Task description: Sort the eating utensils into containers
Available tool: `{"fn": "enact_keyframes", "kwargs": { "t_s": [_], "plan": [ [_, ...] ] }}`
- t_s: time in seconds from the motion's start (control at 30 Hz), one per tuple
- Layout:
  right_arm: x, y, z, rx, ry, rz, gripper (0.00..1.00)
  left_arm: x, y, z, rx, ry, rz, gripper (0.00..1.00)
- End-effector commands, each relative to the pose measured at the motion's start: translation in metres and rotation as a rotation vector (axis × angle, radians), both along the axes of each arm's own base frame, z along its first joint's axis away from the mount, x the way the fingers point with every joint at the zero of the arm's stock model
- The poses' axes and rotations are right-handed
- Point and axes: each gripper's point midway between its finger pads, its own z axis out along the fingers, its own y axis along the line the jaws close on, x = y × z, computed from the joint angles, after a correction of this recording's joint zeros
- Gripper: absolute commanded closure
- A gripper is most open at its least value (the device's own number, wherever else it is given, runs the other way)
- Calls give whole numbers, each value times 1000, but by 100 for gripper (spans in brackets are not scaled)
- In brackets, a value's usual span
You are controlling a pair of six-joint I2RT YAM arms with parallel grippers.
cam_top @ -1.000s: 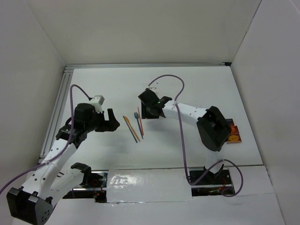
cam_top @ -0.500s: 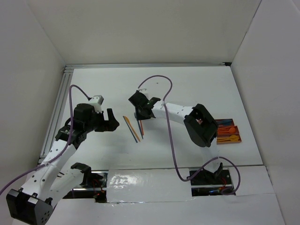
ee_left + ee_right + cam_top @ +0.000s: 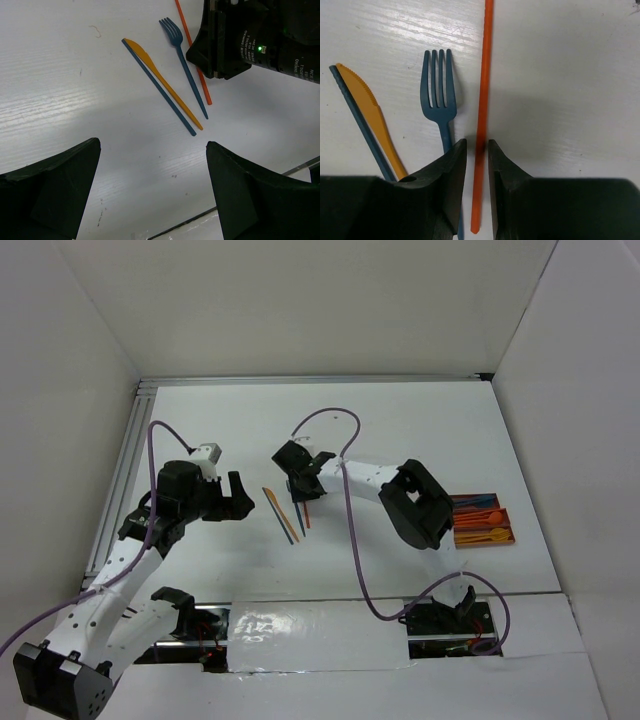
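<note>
Four utensils lie together mid-table: an orange stick (image 3: 483,75), a blue fork (image 3: 437,90), an orange knife (image 3: 367,110) and a blue stick (image 3: 357,120). My right gripper (image 3: 477,145) is down at the table with its jaws narrowly open, one on each side of the orange stick, which still lies flat. In the top view the right gripper (image 3: 300,485) sits over the upper ends of the utensils (image 3: 285,512). My left gripper (image 3: 238,498) is wide open and empty, left of them. The reddish-brown trays (image 3: 480,523) at the right hold orange and blue utensils.
In the left wrist view the orange knife (image 3: 160,80), blue fork (image 3: 182,60) and orange stick (image 3: 202,87) lie ahead of my open left gripper (image 3: 152,185), with the right gripper's black body (image 3: 240,40) over them. White walls enclose the table.
My right arm has swung left and come down over the orange stick, uncovering the trays. The left arm and the utensils have not moved.
</note>
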Motion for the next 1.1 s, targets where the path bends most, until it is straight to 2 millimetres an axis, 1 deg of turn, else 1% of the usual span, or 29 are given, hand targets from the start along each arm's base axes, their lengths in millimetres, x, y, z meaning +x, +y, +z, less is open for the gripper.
{"fn": "enact_keyframes", "kwargs": {
  "t_s": [0.0,0.07,0.1,0.13,0.17,0.2,0.23,0.27,0.3,0.33,0.37,0.4,0.43,0.47,0.5,0.53,0.57,0.6,0.63,0.7,0.73,0.77,0.8,0.83,0.87,0.93,0.97,1.0,1.07],
  "plan": [
    [1,3,-8,-16,9,19,69,7,-1,14,-3,-50,-4,0],
    [-1,-2,-18,-34,27,12,76,7,-1,13,-1,-48,-5,0],
    [1,-3,-18,-38,20,1,87,7,-1,13,-1,-48,-5,0],
    [1,-10,-25,-52,39,-19,96,7,-1,13,-1,-47,-3,0],
    [-2,-18,-31,-70,65,-41,100,7,-1,13,-1,-48,-5,0],
    [-3,-29,-37,-92,80,-66,100,8,-1,13,1,-47,-3,0],
    [4,-44,-36,-100,81,-117,100,7,-2,13,0,-47,-7,0],
    [-1,-57,-37,-117,106,-149,100,7,-1,13,-1,-47,-1,0],
    [5,-64,-21,-91,87,-194,100,7,-1,13,0,-49,-2,0],
    [12,-78,-11,-71,83,-250,100,8,0,14,1,-50,0,0],
    [12,-89,-3,-62,82,-280,100,7,-1,14,1,-51,-3,0],
    [20,-97,26,-9,37,-308,100,7,-1,14,0,-54,-3,0],
    [31,-116,41,33,22,-374,100,8,0,14,3,-57,-2,0],
    [34,-127,71,87,-26,-405,100,7,0,11,2,-50,-4,0],
    [39,-141,85,106,-43,-446,100,8,-2,14,-3,-59,-8,0],
    [45,-169,95,135,-48,-552,100,9,-2,11,1,-56,-9,0],
    [43,-189,116,163,-84,-605,100,9,-2,11,-3,-51,-11,0],
    [35,-213,119,145,-71,-689,100,10,-2,8,3,-35,-11,0],
    [37,-252,124,155,-84,-815,100,9,-3,9,-1,-32,-14,0],
    [13,-300,126,138,-106,-967,100,11,-3,10,2,-33,-9,0],
    [5,-332,137,179,-141,-1090,100,12,-2,10,3,-36,-8,0],
    [-14,-352,121,149,-106,-1154,100,10,-2,10,0,-37,-8,0],
    [-23,-367,119,158,-113,-1215,100,10,-3,10,-1,-39,-9,0],
    [-32,-375,123,184,-130,-1249,100,9,-3,12,-2,-48,-14,0],
    [-53,-400,103,167,-87,-1346,100,9,-2,11,-2,-52,-13,0],
    [-66,-417,93,232,-92,-1404,100,9,-3,13,-5,-72,-22,0],
    [-69,-424,93,231,-96,-1430,100,9,-3,13,-4,-70,-20,0],
    [-80,-427,80,215,-65,-1458,100,9,-3,11,0,-63,-23,0],
    [-88,-437,69,231,-56,-1510,100,9,-4,12,-2,-60,-29,0]
  ]
}}
